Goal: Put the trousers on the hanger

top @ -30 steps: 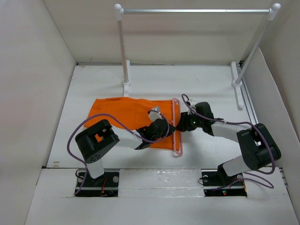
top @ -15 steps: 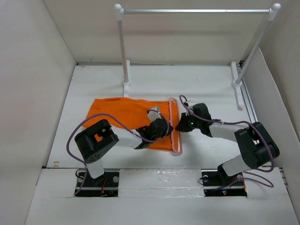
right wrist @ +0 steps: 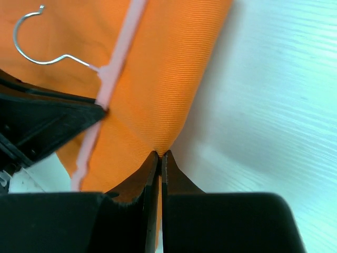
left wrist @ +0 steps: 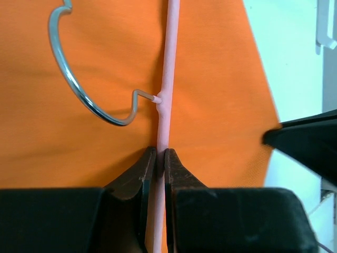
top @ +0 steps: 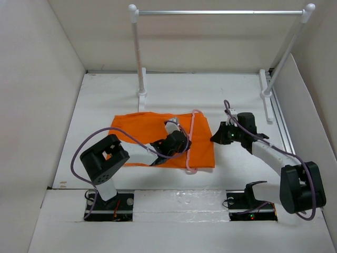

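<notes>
trousers (top: 138, 128) and hanger (left wrist: 169, 63) both pinched

we see the left gripper (left wrist: 160, 153) clamped on the pink hanger bar lying across the orange trousers mid-table (top: 237, 100). the right gripper (right wrist: 160, 154) nips their right edge. a white-posted rail (top: 218, 12) stands behind, between white walls (top: 37, 105).

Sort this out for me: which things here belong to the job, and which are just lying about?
Job: trousers; hanger; left gripper, shut on the hanger's bar; right gripper, pinching the trousers' edge.
Just there: metal rail on white posts.
</notes>
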Action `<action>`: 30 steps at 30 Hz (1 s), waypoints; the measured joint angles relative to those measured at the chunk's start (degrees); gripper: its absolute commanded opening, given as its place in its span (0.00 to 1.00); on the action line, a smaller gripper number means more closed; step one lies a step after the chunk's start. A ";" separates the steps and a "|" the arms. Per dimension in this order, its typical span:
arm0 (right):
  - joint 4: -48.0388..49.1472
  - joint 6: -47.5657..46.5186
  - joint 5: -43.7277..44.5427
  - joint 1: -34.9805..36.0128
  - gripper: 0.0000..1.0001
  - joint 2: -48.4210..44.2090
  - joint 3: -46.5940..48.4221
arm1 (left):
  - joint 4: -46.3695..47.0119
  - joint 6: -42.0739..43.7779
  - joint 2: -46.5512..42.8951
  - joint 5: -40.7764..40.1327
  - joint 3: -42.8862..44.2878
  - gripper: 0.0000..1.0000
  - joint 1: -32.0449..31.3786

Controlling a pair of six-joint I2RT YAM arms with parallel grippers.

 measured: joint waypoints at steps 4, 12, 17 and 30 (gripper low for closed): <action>-4.04 -2.73 -2.19 -7.82 0.00 -0.55 0.66 | -3.82 1.88 -1.44 -0.90 0.31 0.00 0.17; -9.94 -6.64 -5.25 -18.97 0.00 -4.31 1.44 | -10.67 3.52 -4.79 -2.01 0.83 0.00 4.50; -11.30 -7.98 -5.38 -21.97 0.00 -10.84 -0.79 | -13.03 4.83 -6.25 -2.19 0.20 0.00 6.95; -8.50 -9.79 -7.26 -25.44 0.00 1.42 -2.34 | -14.93 8.79 -8.39 -3.08 -0.52 0.00 6.40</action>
